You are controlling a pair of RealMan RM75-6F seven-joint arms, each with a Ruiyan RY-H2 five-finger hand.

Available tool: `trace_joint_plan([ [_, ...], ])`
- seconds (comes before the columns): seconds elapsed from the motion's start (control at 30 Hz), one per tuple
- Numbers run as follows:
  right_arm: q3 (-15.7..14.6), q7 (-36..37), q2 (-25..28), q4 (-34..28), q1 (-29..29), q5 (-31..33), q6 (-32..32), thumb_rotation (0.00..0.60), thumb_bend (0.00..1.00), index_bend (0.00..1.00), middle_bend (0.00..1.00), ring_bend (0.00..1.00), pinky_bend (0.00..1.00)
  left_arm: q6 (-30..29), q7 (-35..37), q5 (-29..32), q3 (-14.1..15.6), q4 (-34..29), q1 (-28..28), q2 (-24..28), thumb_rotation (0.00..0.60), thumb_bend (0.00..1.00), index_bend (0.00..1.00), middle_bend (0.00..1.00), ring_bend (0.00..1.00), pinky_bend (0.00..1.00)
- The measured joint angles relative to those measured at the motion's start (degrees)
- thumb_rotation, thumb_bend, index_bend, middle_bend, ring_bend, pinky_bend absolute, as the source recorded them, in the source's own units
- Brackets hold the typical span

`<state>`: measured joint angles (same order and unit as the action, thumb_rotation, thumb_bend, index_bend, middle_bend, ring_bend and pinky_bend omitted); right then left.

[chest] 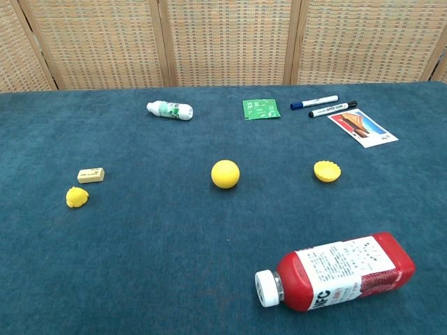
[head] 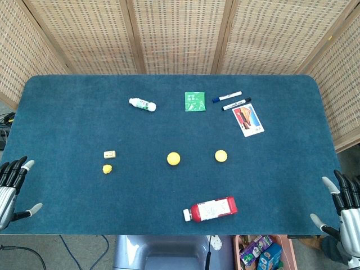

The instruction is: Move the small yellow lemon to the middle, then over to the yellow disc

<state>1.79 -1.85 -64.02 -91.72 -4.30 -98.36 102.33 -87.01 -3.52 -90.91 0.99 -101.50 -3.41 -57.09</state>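
The small yellow lemon (head: 107,169) (chest: 77,197) lies on the blue table at the left, just in front of a small beige block (head: 109,154) (chest: 91,175). The yellow disc (head: 221,156) (chest: 327,171), with a scalloped rim, sits right of centre. Between them rests a round yellow ball (head: 174,158) (chest: 225,174). My left hand (head: 11,191) hangs off the table's left front corner, fingers apart and holding nothing. My right hand (head: 343,208) is off the right front corner, likewise empty with fingers spread. Neither hand shows in the chest view.
A red bottle (head: 210,210) (chest: 335,273) with a white cap lies on its side near the front edge. At the back are a white bottle (head: 142,104) (chest: 170,109), a green packet (head: 194,101) (chest: 260,108), two markers (head: 232,100) (chest: 323,106) and a card (head: 248,120) (chest: 362,128).
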Motion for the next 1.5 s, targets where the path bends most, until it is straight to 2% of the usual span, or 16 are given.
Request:
trace_joint_plan([
  [0.37,0.0,0.3,0.3,-0.3,-0.3,-0.1,0.2,0.6,0.0,0.0,0.0,0.0,0.0,1.1,-0.5,0.6,-0.3,0.2,-0.5,-0.4,0.6,0.03,0.0,0.0,0.0,0.0],
  [0.57,0.6,0.4,0.6,-0.5,-0.2,1.3,-0.2,0.6,0.0,0.0,0.0,0.0,0.0,7.2,-2.6,3.8,-2.7,1.8,-4.7,-2.5,0.6,0.03,0.01,0.0,0.0,0.0],
  [0.77,1.7,-0.3,0.5,-0.7,0.5,4.2,-2.5,0.6,0.0,0.0,0.0,0.0,0.0,18.5,-3.2,5.6,-5.8,10.6,-13.8,-8.1,0.6,0.05,0.16,0.0,0.0,0.0],
  [0.93,2.3,-1.5,0.2,-0.7,1.0,5.2,-3.3,0.6,0.0,0.0,0.0,0.0,0.0,28.0,-2.1,5.8,-7.1,20.9,-21.6,-14.8,0.6,0.12,0.33,0.0,0.0,0.0],
  [1.2,2.8,-2.6,-0.4,-0.5,1.2,6.7,-4.3,0.6,0.0,0.0,0.0,0.0,0.0,33.8,1.9,5.2,-7.1,31.8,-27.8,-22.8,0.6,0.2,0.35,0.0,0.0,0.0],
  [1.5,3.3,-3.0,-0.7,0.0,1.7,8.2,-5.7,0.6,0.0,0.0,0.0,0.0,0.0,36.2,2.2,4.7,-5.5,35.0,-30.4,-26.0,0.6,0.26,0.38,0.0,0.0,0.0],
])
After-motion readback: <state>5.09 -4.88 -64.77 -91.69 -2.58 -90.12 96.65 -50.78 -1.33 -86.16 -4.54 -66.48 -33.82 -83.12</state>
